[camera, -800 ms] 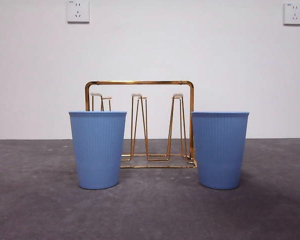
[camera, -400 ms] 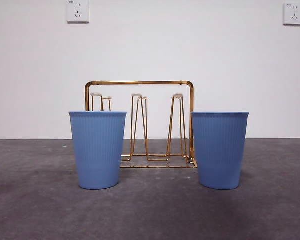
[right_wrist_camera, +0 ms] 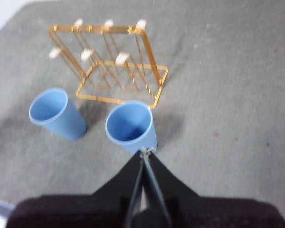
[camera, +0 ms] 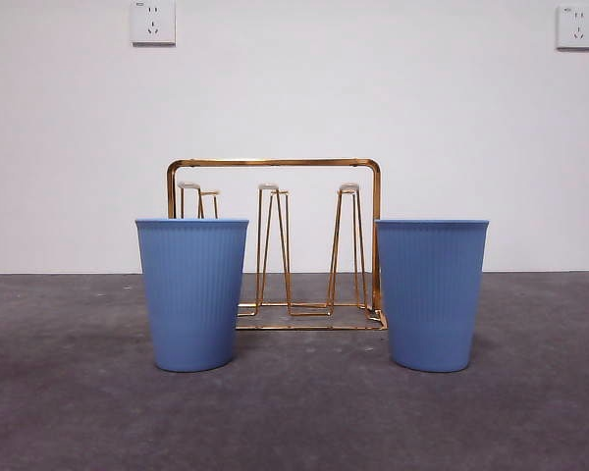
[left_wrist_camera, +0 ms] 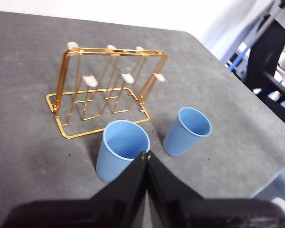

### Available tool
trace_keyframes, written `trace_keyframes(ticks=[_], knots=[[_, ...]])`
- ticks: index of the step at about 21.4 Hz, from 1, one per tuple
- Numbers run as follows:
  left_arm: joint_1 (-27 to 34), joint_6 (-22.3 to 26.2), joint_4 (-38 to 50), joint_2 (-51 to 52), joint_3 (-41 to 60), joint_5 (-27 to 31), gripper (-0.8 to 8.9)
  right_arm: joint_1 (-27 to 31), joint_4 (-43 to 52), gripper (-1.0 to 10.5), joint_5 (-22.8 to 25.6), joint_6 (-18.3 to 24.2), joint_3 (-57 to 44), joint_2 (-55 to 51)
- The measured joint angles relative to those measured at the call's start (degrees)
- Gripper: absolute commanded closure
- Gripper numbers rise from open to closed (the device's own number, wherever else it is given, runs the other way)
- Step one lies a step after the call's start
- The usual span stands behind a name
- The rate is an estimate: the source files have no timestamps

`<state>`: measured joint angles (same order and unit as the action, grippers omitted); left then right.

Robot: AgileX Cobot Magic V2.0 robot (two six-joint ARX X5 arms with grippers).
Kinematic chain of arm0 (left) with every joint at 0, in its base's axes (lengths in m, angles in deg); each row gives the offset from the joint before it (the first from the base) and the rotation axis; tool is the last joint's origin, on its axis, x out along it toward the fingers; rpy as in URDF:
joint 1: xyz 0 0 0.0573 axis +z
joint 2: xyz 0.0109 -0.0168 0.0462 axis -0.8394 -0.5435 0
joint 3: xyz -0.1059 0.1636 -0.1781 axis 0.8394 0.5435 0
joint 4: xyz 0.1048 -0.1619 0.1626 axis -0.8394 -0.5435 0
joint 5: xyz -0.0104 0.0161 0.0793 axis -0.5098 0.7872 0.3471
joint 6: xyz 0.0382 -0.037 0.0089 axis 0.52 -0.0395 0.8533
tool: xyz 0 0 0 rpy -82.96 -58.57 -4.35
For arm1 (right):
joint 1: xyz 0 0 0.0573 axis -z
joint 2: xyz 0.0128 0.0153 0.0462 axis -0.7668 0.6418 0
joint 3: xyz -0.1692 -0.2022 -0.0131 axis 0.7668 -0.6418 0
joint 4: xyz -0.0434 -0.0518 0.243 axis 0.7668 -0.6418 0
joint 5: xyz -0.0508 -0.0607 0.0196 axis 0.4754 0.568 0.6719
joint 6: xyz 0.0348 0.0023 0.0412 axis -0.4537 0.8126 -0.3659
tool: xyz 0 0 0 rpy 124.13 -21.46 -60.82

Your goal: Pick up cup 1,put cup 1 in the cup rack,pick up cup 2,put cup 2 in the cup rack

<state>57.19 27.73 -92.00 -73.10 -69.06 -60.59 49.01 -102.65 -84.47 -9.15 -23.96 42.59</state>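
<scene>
Nothing had shifted over the last second: both cups stood untouched, so no pickup had begun. The left tool (left_wrist_camera: 146, 154) and right tool (right_wrist_camera: 145, 151) hung above, jaws pressed together, empty. Ribbed blue cup 1 (camera: 191, 292) and cup 2 (camera: 432, 292), tapered and open-mouthed, stood on the grey, matte worktop (camera: 294, 412) flanking the cup rack (camera: 275, 245), thin gold wire with white-tipped prongs.

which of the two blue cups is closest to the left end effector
The blue cup on the left of the front view: in the left wrist view it sits right beyond the shut left end effector, while the other blue cup stands farther off, beside it.
</scene>
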Motion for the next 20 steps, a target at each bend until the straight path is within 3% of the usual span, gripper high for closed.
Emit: trace_keyframes(ticks=[7, 8, 9, 10, 11, 12, 20], knots=[[-1.9, 1.9, -3.3, -1.4, -2.8, -0.2, 7.98, 0.0, -4.9, 9.3, 0.0, 3.5, 3.9, 2.1], [-1.9, 1.8, -3.3, -1.7, -2.8, -0.2, 6.86, 0.0, -4.9, 8.4, 0.0, 3.6, 3.9, 2.1], [-1.9, 1.8, -3.3, -1.9, -2.8, -0.2, 5.14, 0.0, -5.0, 7.2, 0.0, 3.7, 4.0, 2.1], [-1.9, 1.5, -3.3, -2.2, -2.8, -1.1, 2.51, 0.0, -4.9, 5.5, 0.0, 3.7, 4.0, 2.1], [-1.9, 1.4, -3.3, -2.4, -2.8, -2.4, 1.18, 0.0, -4.9, 4.1, 0.0, 3.4, 4.0, 2.2], [-1.9, 1.3, -3.3, -2.8, -2.8, -4.3, 1.08, 0.0, -4.9, 3.1, 0.0, 2.8, 4.0, 2.4], [-2.0, -0.5, 0.4, -4.5, -2.8, -14.6, 1.1, -0.1, -3.4, 3.2, -1.9, 0.4, 4.1, 10.0]])
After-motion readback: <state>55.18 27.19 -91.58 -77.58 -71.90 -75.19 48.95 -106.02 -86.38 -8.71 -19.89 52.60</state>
